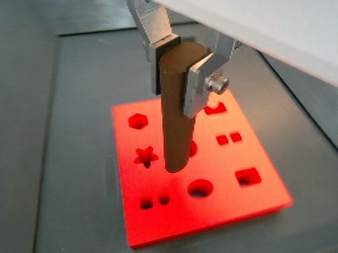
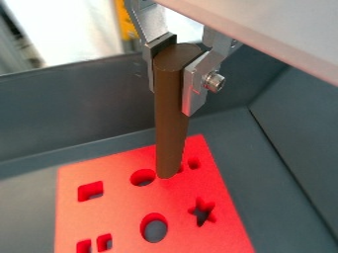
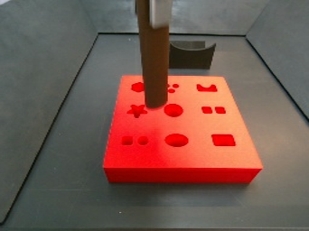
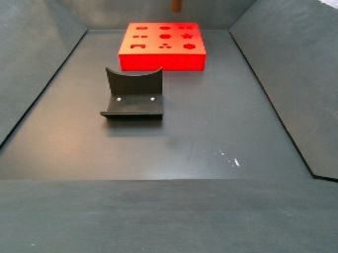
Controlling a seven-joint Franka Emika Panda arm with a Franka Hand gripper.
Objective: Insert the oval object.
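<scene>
Brown oval object [image 1: 179,109] upright in gripper [image 1: 185,61] jaws, over red board [image 1: 251,203].

A dark grey U-shaped block [image 4: 133,94] (its opening upward) rests on the dark floor [image 4: 199,138], well apart from the red board [image 4: 164,46].

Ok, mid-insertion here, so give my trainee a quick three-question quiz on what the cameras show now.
1. True or false: the gripper holds the oval object upright above the red board.
2. Multiple choice: the dark grey U-shaped block is A) in the gripper, B) on the floor apart from the board, C) on the board.
3. Fill in: the peg's lower tip is above the board's ____ face.

Key: 1 true; 2 B; 3 top.
</scene>
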